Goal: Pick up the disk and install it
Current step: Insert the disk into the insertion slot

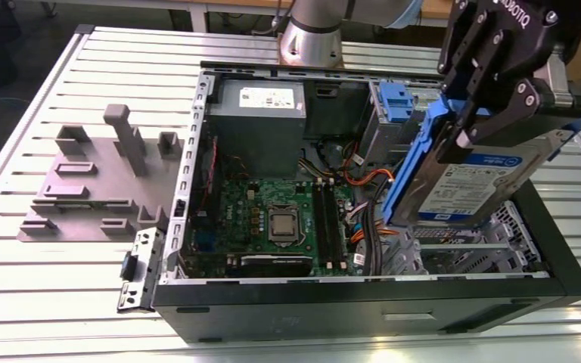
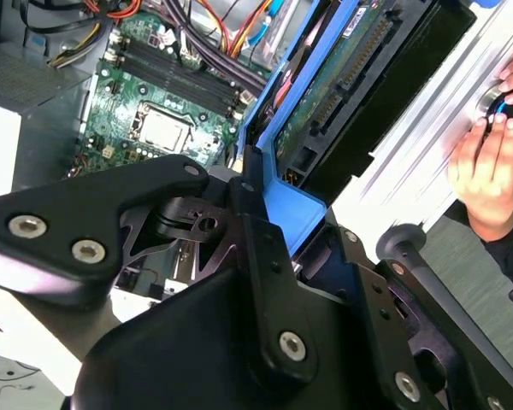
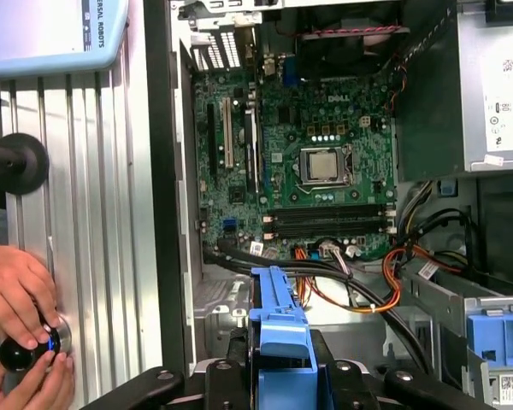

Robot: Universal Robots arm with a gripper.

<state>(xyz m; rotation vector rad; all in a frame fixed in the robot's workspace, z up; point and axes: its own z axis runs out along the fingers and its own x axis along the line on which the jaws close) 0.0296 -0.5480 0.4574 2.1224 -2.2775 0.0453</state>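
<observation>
My gripper (image 1: 513,144) is shut on the disk (image 1: 477,178), a silver drive with a white-and-blue label and blue side rails. It hangs tilted on edge above the drive cage (image 1: 472,253) at the exterior view's right end of the open computer case (image 1: 371,291). In the second wrist view the disk's (image 2: 342,77) green circuit side and a blue rail run out from between the black fingers (image 2: 261,222). The first wrist view looks down past the disk's blue rail (image 3: 278,329) into the case.
Inside the case lie the motherboard (image 1: 270,219), a grey power supply (image 1: 260,113), orange and black cables (image 3: 359,290) and an empty blue clip (image 1: 396,102). A grey fixture (image 1: 99,181) stands on the slatted table. A person's hand (image 3: 17,316) rests on a knob beside the case.
</observation>
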